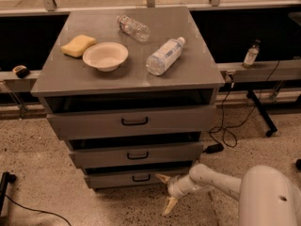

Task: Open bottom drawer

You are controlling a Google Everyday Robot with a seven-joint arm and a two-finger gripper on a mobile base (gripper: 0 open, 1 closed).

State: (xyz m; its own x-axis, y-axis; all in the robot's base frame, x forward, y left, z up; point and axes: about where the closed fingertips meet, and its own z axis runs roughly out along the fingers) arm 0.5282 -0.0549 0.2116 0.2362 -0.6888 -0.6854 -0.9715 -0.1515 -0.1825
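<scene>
Currently gripper [165,192] is held spread wide, empty; bottom drawer [113,180] handle [141,178] is found just beyond upper fingertip [162,177].
</scene>
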